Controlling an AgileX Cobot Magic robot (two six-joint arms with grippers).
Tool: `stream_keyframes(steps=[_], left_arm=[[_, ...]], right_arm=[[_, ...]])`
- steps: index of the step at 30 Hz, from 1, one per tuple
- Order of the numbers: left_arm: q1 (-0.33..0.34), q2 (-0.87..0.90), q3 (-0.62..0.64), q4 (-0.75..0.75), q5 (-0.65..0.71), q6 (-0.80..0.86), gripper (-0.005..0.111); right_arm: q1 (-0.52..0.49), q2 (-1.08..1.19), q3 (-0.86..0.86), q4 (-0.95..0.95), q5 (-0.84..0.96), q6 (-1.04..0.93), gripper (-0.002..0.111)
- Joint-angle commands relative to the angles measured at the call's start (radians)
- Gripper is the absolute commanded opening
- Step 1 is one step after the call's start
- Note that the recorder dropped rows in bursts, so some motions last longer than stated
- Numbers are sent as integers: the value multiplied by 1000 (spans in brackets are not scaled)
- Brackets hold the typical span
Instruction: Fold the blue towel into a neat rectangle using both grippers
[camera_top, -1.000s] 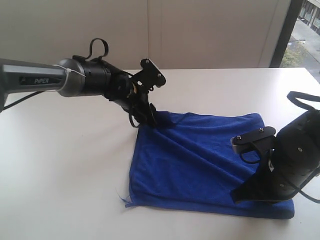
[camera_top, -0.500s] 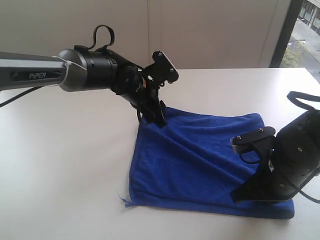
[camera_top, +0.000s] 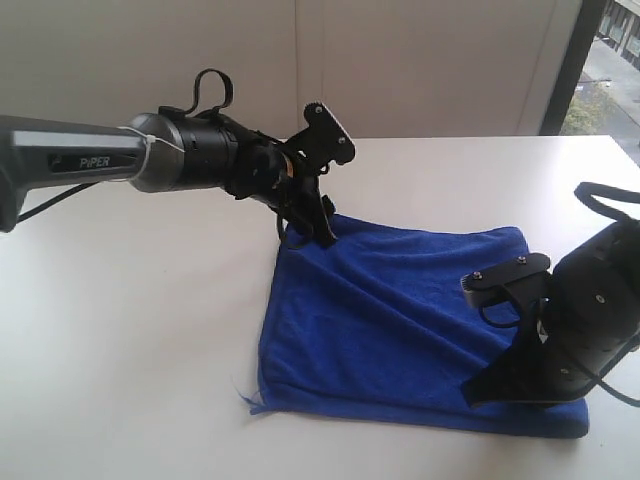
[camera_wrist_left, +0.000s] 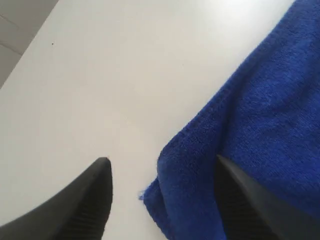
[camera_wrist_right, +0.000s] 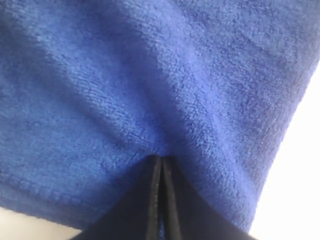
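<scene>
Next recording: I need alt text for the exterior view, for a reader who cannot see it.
A blue towel lies flat but slightly rumpled on a white table, a black robot arm at each end. The left pincer hangs open at the towel's far left corner; the right pincer, shut, rests its tip on the near right part.

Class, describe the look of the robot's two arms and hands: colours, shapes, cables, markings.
Left arm: grey tube lettered PiPER, black wrist, looped black cable. Right arm: bulky black housing, thick black cable. Left hand and right hand: flat, dark, tapering fingers.
</scene>
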Motion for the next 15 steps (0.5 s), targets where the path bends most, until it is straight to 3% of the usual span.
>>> stream_keyframes(steps=[1, 15], left_arm=[[12, 52, -83, -5, 68, -45, 63], [32, 157, -169, -3, 39, -90, 63]], right_arm=[[-6, 33, 17, 23, 5, -8, 0], [-6, 33, 17, 30, 13, -16, 0]])
